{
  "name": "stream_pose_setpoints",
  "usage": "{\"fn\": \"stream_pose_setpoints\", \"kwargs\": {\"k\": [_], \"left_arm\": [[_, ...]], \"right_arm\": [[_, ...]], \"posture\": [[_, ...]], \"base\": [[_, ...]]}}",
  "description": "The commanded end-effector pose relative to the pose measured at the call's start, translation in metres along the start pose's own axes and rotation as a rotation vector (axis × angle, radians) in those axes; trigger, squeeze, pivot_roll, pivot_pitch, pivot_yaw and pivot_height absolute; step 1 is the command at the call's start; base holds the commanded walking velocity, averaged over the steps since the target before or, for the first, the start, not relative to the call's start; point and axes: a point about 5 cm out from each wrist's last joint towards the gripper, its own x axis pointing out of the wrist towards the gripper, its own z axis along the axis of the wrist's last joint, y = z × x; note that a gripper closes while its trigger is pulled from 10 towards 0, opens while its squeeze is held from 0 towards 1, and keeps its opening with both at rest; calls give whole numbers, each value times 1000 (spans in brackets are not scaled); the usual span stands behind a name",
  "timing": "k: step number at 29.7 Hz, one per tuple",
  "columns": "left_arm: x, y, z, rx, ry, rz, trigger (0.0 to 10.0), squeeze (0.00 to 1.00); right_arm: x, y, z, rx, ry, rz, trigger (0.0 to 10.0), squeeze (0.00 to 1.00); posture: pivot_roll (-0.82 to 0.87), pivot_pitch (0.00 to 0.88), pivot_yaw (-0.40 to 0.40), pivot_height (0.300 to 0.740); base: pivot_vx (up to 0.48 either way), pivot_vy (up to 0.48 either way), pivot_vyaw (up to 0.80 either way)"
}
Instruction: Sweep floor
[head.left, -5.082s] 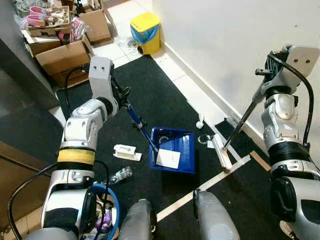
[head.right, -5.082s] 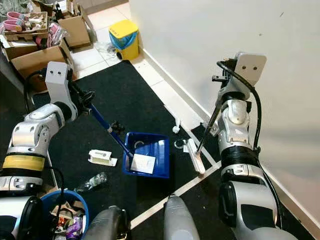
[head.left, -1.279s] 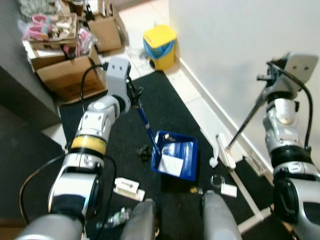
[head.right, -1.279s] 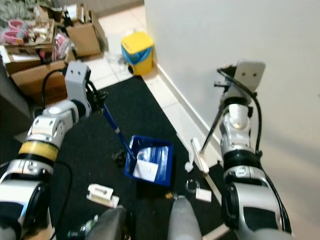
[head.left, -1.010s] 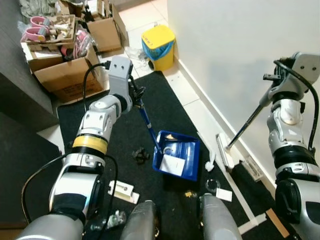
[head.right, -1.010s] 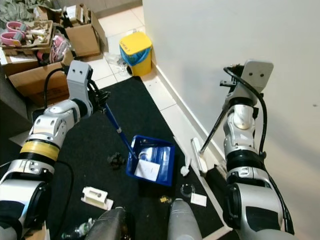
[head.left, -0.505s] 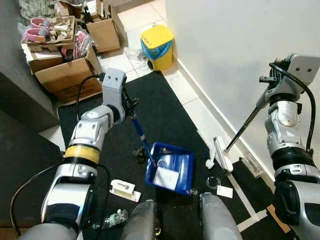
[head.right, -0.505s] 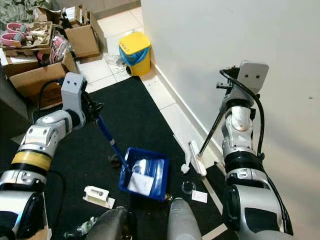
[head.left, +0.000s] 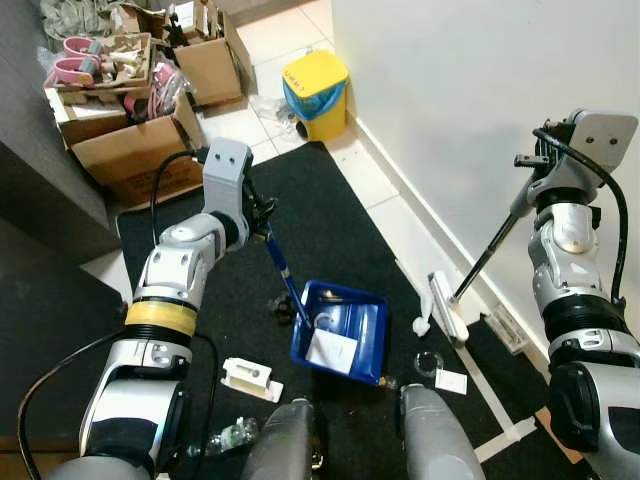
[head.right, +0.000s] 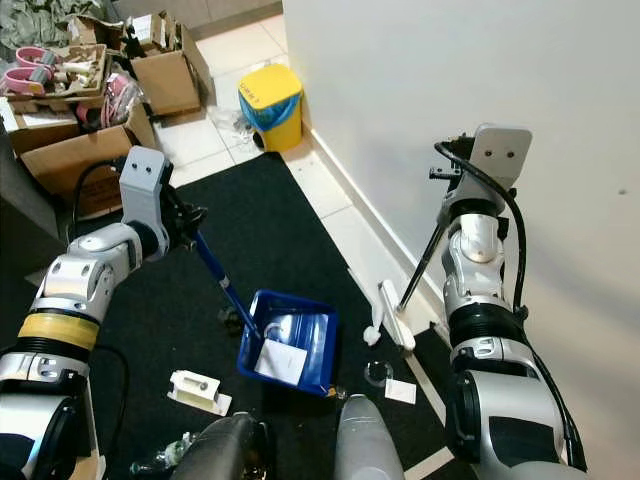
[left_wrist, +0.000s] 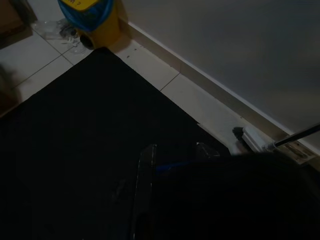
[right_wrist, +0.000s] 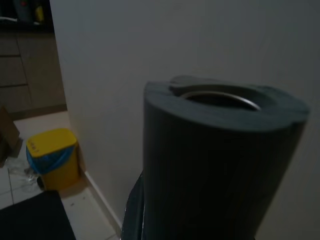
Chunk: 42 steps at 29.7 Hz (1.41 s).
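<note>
The left gripper (head.left: 262, 215) clasps the blue dustpan (head.left: 338, 331) handle, pan down-right on the mat. The right gripper (head.left: 527, 190) grasps the broom (head.left: 447, 309), whose head lies below by the wall.

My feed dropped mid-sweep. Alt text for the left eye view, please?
The left gripper holds a blue-handled dustpan on a black mat, white paper inside it; the right gripper holds a broom whose white head rests by the wall. Litter lies nearby, with a yellow bin and cardboard boxes beyond.
</note>
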Motion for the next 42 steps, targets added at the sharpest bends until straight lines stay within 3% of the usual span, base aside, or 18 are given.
{"fn": "stream_pose_setpoints", "kwargs": {"k": [1,12,26,32,42], "left_arm": [[-2,1,2,-22,-11,3,10000,0],[-2,3,2,-29,-8,18,10000,0],[-2,8,1,-44,-1,53,10000,0],[-2,18,2,-43,-2,103,10000,0],[10,31,8,-17,19,147,10000,0]], "right_arm": [[2,1,5,1,-29,2,10000,0],[2,2,5,3,-29,4,10000,0],[3,2,7,2,-33,6,10000,0],[3,2,7,-1,-35,7,10000,0],[7,12,7,-24,-29,14,10000,0]], "posture": [[-23,87,73,740],[-22,86,73,740],[-24,81,73,740],[-23,84,69,740],[-18,126,71,740]], "base": [[-469,0,0],[-470,0,0],[0,0,0],[0,0,0],[0,0,0]]}}
